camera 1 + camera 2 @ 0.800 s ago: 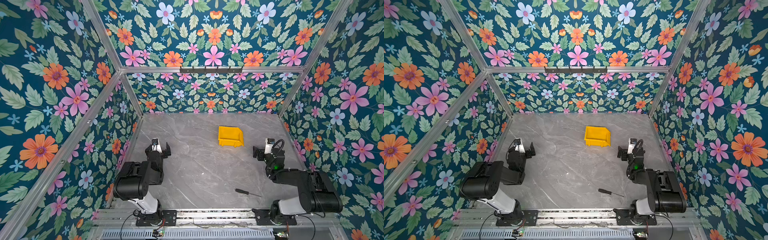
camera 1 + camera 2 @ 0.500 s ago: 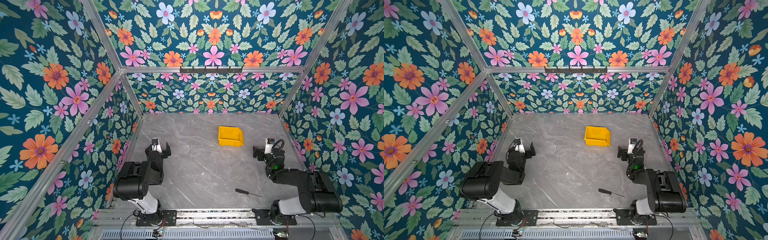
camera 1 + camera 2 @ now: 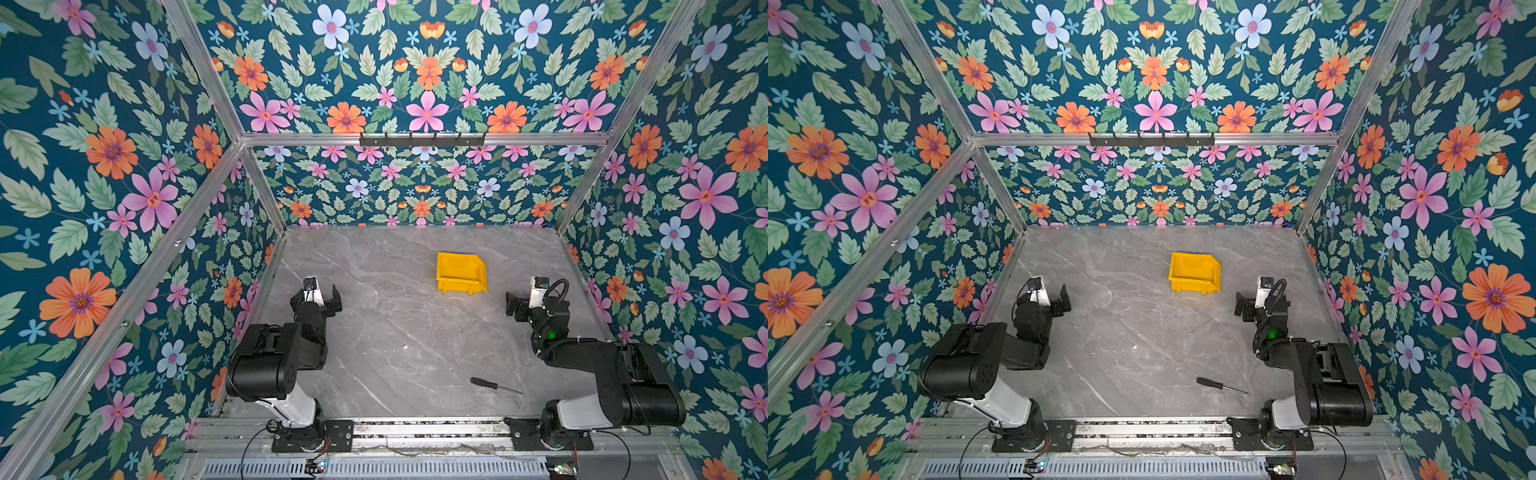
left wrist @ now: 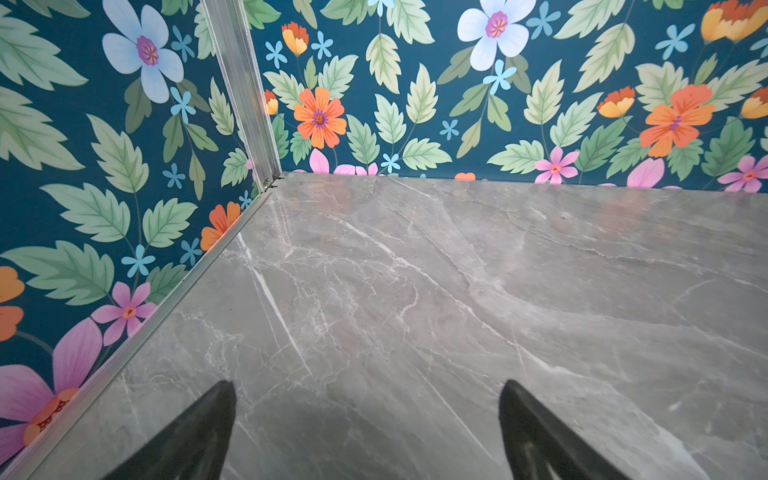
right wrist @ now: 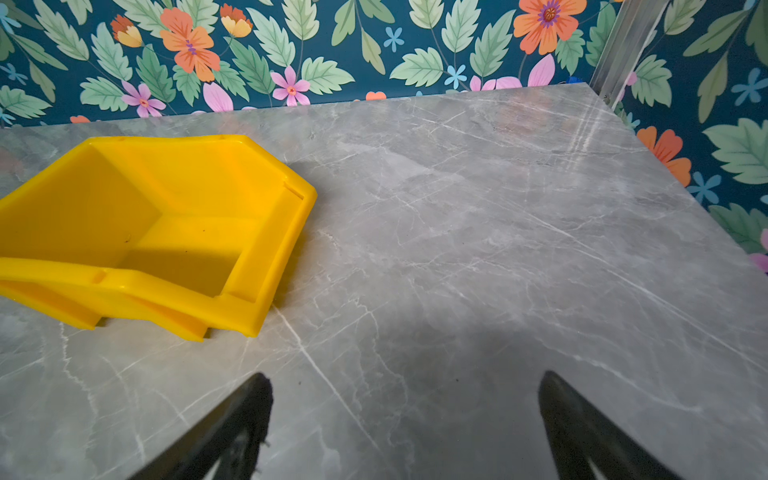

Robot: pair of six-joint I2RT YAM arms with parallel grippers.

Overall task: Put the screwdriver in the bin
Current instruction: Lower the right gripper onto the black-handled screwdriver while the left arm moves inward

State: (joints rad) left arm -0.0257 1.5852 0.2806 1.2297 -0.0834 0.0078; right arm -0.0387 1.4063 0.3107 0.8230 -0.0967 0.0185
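In both top views the nearest task item is the screwdriver (image 3: 494,385) (image 3: 1221,385). It lies flat on the grey marble table (image 3: 395,332) at the lower right of the frame, close to the front rail. Its black handle points toward the middle and its thin shaft points toward the right arm's base. Nothing touches it. Farther in, at mid-height of the frame, the left gripper (image 3: 322,297) sits at the left side of the table. In the left wrist view (image 4: 366,386) its two dark fingers are spread wide over bare marble, with nothing between them. Level with it on the right side of the frame, the right gripper (image 3: 524,305) is also released. The right wrist view (image 5: 405,376) shows its fingers wide apart above bare table, holding nothing. Just past that gripper and toward the centre stands the yellow bin (image 3: 461,284) (image 3: 1194,282) (image 5: 282,249). It is upright on the table with its lowered lip facing the right. It is near the right gripper but not touching it, and well apart from the screwdriver. Behind it the marble runs to the flowered back wall (image 3: 415,195).
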